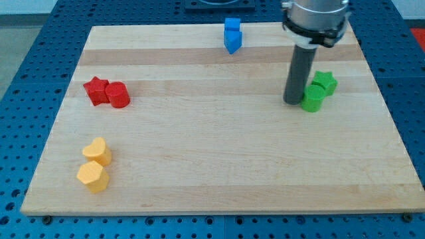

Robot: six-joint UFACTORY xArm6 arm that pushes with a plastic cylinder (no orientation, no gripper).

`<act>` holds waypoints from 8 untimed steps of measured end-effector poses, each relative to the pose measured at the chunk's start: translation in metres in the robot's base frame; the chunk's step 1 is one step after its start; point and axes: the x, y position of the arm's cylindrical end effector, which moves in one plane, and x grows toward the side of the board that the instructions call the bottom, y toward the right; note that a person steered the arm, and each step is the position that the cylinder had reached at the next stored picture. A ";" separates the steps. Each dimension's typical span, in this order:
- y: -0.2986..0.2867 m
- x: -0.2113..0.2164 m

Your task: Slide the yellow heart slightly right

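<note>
The yellow heart (97, 151) lies near the board's lower left, touching a yellow hexagon (92, 176) just below it. My tip (293, 101) rests on the board at the view's right, far from the yellow heart, right beside the left of a green cylinder (312, 99). A green star (325, 83) sits just above and right of that cylinder.
A red star (96, 90) and a red cylinder (119, 95) touch at the left. Two blue blocks (232, 34) sit together at the top middle. The wooden board (219, 166) lies on a blue perforated table.
</note>
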 end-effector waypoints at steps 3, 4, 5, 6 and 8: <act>-0.014 -0.001; -0.041 -0.002; -0.041 -0.002; -0.041 0.006; -0.055 0.038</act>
